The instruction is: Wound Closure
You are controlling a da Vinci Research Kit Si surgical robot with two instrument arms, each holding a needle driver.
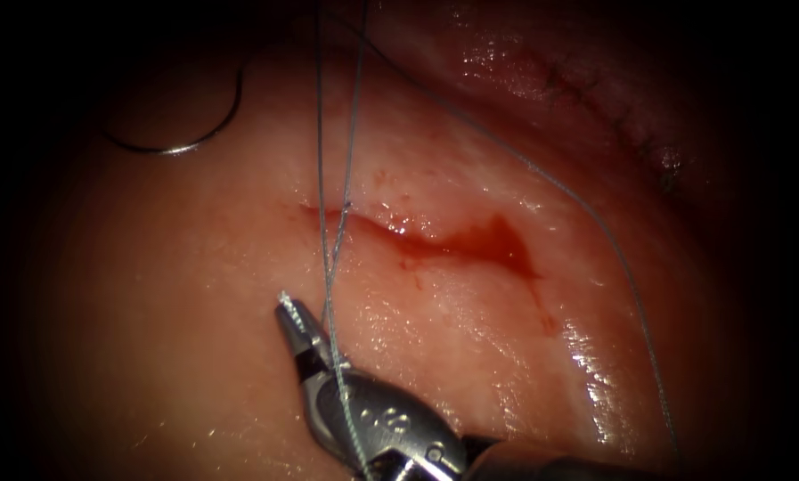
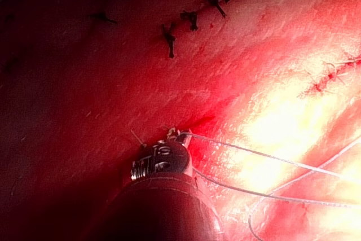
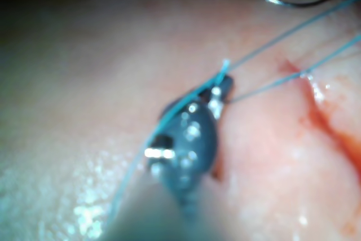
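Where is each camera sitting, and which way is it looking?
Endoscope view: above and in front, looking down at the cut in the tissue; the right end effector enters from the right, shut on the thread.
Left wrist view: on the left arm, looking along its shaft at the left end effector, thread running from it; grip unclear.
Right wrist view: on the right arm, looking along its shaft at its own end effector.
Shared: endoscope and right wrist views both show the needle lying on the tissue, left of the cut.
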